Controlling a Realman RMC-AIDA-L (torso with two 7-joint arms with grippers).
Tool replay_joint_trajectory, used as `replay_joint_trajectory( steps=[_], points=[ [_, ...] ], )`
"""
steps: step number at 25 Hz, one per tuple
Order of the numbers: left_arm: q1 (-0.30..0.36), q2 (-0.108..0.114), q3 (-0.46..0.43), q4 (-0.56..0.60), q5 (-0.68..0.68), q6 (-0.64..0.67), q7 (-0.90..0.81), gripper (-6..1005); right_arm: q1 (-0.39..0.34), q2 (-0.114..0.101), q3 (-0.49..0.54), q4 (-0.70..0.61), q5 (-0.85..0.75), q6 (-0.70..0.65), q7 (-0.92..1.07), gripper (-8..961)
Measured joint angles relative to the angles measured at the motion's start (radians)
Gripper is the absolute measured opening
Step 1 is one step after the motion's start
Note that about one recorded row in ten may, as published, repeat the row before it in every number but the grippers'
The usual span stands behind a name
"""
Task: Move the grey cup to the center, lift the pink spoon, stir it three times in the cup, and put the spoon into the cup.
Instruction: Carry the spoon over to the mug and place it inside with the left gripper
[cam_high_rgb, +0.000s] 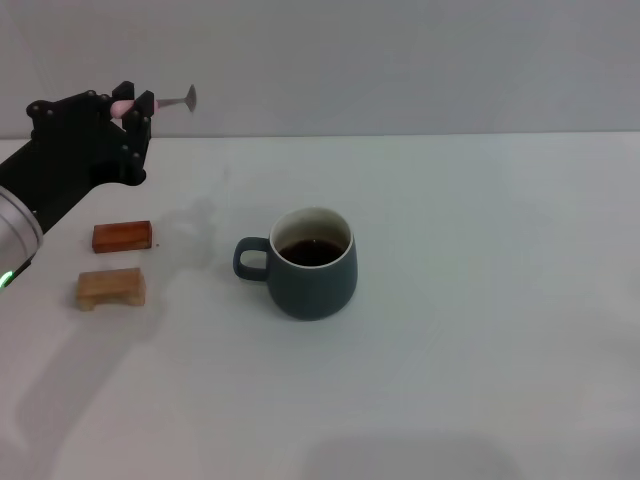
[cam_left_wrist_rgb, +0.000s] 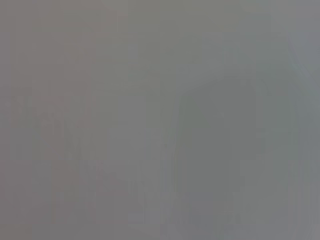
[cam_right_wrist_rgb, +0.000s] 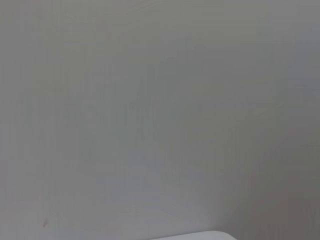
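The grey cup (cam_high_rgb: 312, 263) stands near the middle of the white table, its handle pointing left and dark liquid inside. My left gripper (cam_high_rgb: 132, 106) is raised at the far left, well above and to the left of the cup, shut on the pink spoon (cam_high_rgb: 165, 102). The spoon lies about level in the fingers, its pink handle between them and its grey bowl sticking out to the right. Both wrist views show mostly a plain grey surface, with a white edge at the bottom of the right one. The right gripper is out of view.
A reddish-brown block (cam_high_rgb: 122, 236) and a light wooden block (cam_high_rgb: 111, 288) lie on the table at the left, below the left arm. The table's far edge runs behind the gripper.
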Motion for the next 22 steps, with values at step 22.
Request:
replay_joint_trajectory(
  steps=[22],
  points=[
    [-0.009,-0.086,-0.071,-0.267,-0.005,-0.46,0.357,147,0.007,0.001,0.0,-0.001,-0.002,0.007,0.0,-1]
  ],
)
